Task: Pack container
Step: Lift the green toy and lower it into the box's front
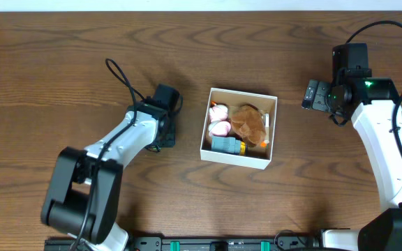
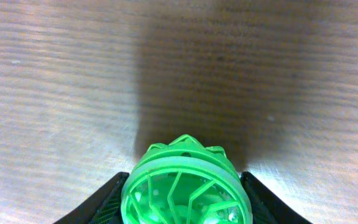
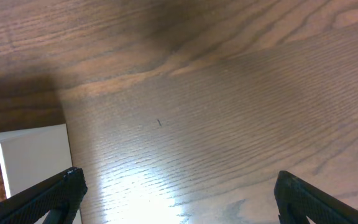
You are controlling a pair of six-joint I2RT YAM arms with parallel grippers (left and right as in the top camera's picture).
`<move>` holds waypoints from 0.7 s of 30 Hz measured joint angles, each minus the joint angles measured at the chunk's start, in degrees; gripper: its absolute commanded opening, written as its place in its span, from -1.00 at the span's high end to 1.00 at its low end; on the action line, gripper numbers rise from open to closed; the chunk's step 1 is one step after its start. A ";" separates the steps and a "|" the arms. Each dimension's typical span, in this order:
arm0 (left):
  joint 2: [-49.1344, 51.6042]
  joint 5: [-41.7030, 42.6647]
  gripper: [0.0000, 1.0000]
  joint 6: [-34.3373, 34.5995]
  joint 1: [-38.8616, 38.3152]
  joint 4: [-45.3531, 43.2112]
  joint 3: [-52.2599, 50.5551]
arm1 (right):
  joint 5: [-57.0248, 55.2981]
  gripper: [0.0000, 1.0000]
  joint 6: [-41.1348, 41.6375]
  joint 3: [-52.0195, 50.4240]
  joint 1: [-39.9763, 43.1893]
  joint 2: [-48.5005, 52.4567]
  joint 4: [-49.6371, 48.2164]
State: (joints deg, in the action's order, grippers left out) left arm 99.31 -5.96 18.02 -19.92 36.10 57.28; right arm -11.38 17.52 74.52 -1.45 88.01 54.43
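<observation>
The left arm is folded at the elbow, its wrist turned down over the wooden table (image 1: 47, 63) just left of the container (image 1: 233, 157), and the left gripper (image 2: 185, 183) is clamped around a green ribbed ball (image 2: 187, 196). The right arm reaches up the table's right side, its right gripper (image 1: 315, 95) spread wide and empty, pointing towards the container. That white-walled box sits mid-table holding pink plush toys (image 1: 218, 119), a brown plush toy (image 1: 248, 122) and a blue-grey item (image 1: 224, 144).
</observation>
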 measured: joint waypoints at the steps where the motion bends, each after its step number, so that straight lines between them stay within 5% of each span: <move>1: -1.14 0.00 0.02 0.00 0.00 0.28 0.20 | 0.00 -0.98 0.00 0.00 0.00 0.00 0.02; 8: -13.90 1.62 0.02 0.00 0.00 2.14 1.51 | 0.00 -0.99 0.00 0.00 0.00 0.00 0.02; 21: -27.87 18.47 0.02 0.02 -3.21 2.27 1.57 | 0.00 -0.98 0.00 0.00 0.00 0.00 0.02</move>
State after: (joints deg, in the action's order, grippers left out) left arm 71.44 12.51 18.04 -23.14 38.37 58.85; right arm -11.38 17.52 74.52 -1.45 88.01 54.46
